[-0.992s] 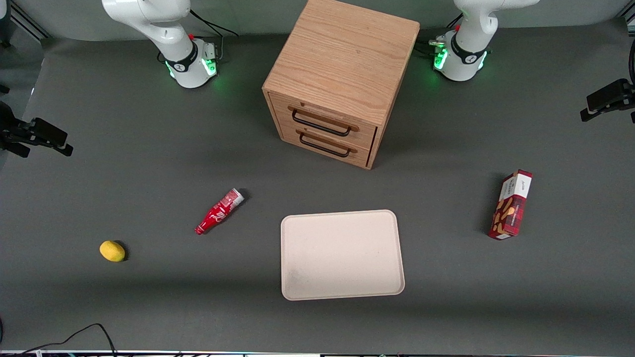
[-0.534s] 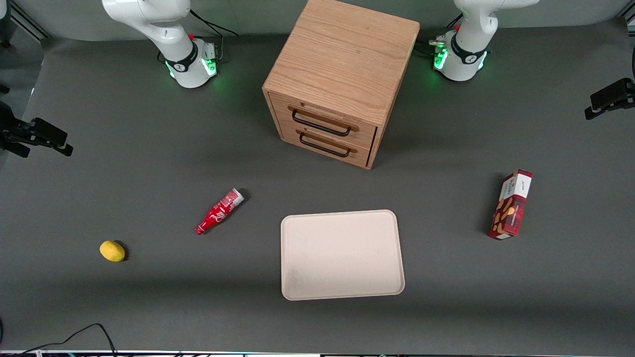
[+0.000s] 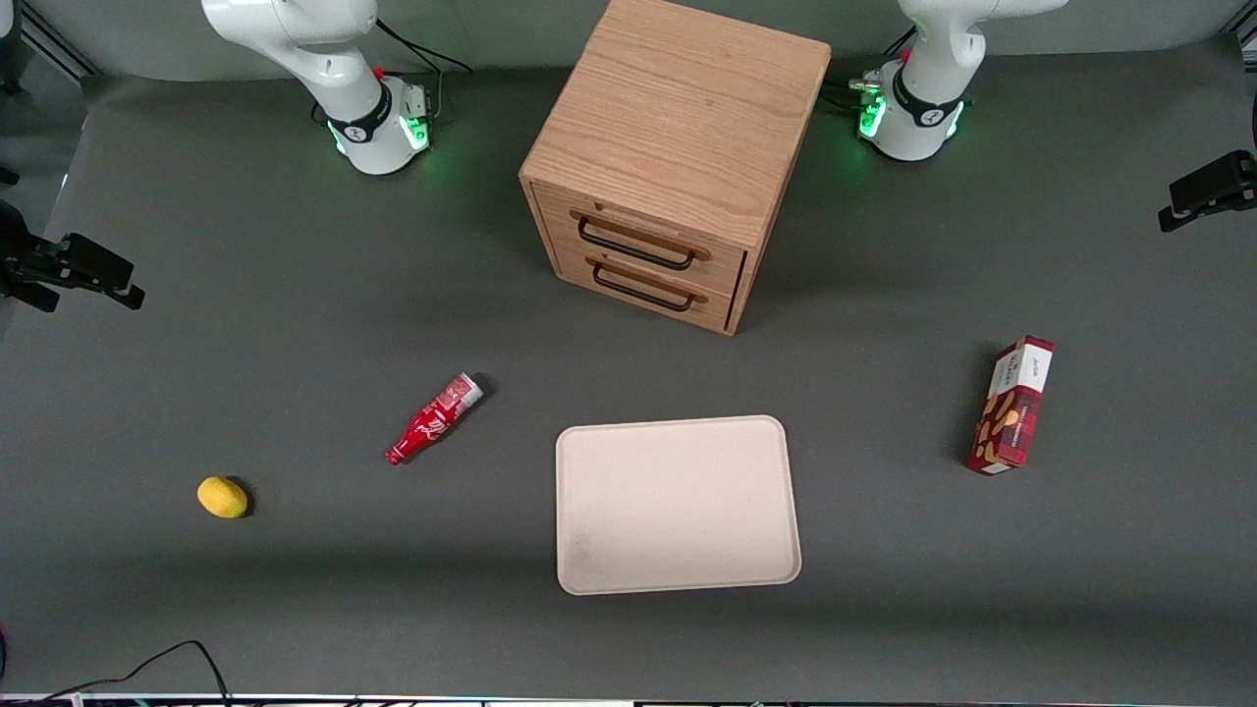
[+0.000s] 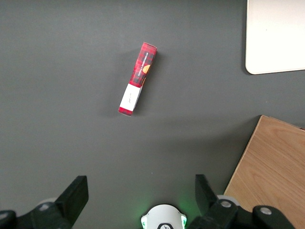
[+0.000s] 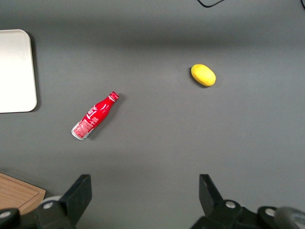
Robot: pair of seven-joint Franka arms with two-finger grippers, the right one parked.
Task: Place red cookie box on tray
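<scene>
The red cookie box (image 3: 1011,405) lies flat on the dark table toward the working arm's end, white end panel pointing away from the front camera. It also shows in the left wrist view (image 4: 138,78). The tray (image 3: 562,511) lies empty near the table's middle, nearer the front camera than the drawer cabinet; a corner of it shows in the left wrist view (image 4: 274,67). My left gripper (image 4: 140,193) hangs high above the table, well apart from the box, open and empty. In the front view the gripper (image 3: 1193,196) shows at the picture's edge.
A wooden two-drawer cabinet (image 3: 678,157) stands midway along the table's back, drawers shut. A small red bottle (image 3: 434,419) and a yellow lemon (image 3: 222,497) lie toward the parked arm's end. A black cable (image 3: 147,663) lies at the front edge.
My left gripper has shifted slightly outward toward the working arm's end of the table. The box, tray and other objects have not moved.
</scene>
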